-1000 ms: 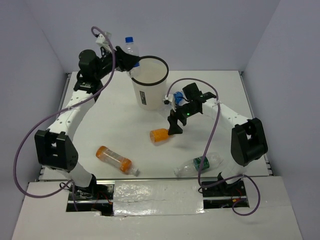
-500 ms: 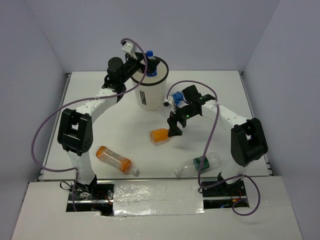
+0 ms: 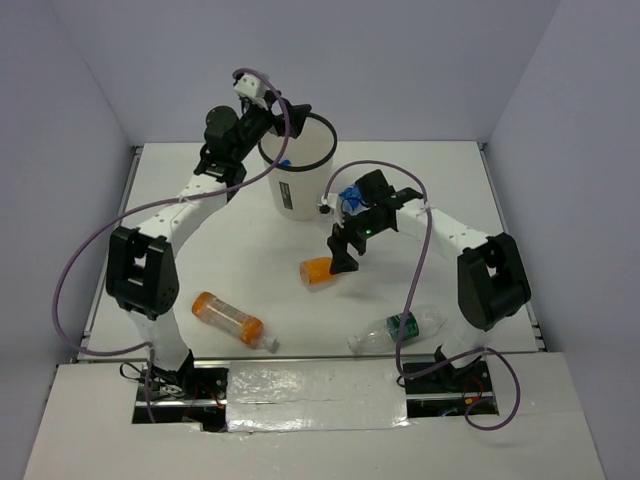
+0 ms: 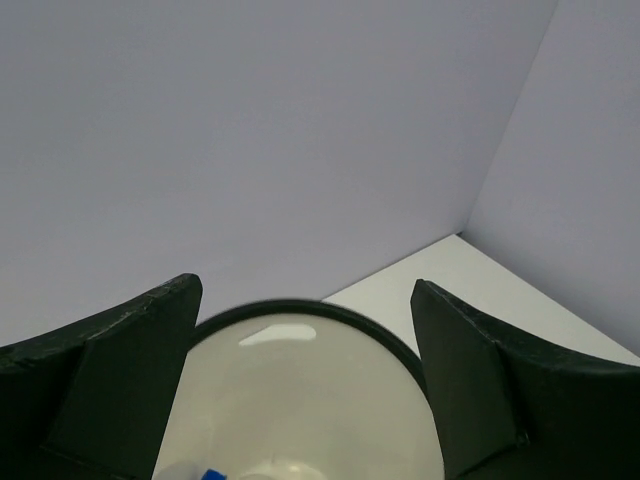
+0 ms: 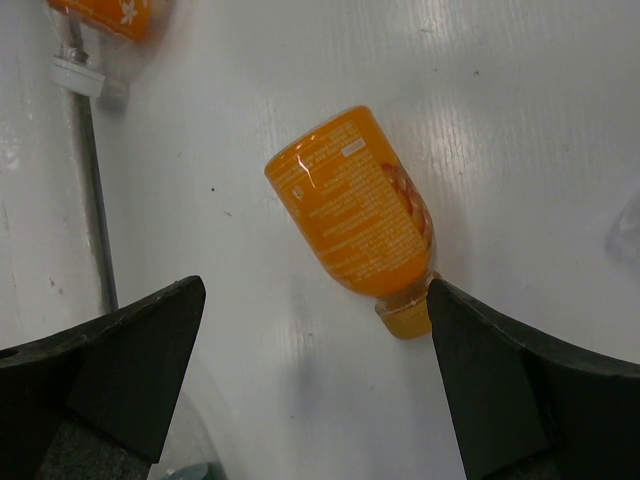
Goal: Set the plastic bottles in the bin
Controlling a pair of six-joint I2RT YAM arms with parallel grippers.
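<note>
So, one blue-capped bottle (image 3: 285, 161) lies inside the bin (image 3: 300, 192), upper middle of the frame. Four wait on the table (image 3: 200, 240): the stubby orange bottle (image 5: 355, 215) at centre, the longer orange bottle (image 3: 232, 318) lower left, the green-labelled bottle (image 3: 400, 328) lower right, the clear one with blue on it beside the bin. Your left gripper (image 4: 305, 290) hovers over the rim, released and empty. Your right gripper (image 5: 315, 290) hangs spread wide above the stubby one.

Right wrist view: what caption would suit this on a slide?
Open right gripper hovers over a stubby orange plastic bottle lying on its side on the white table.
</note>
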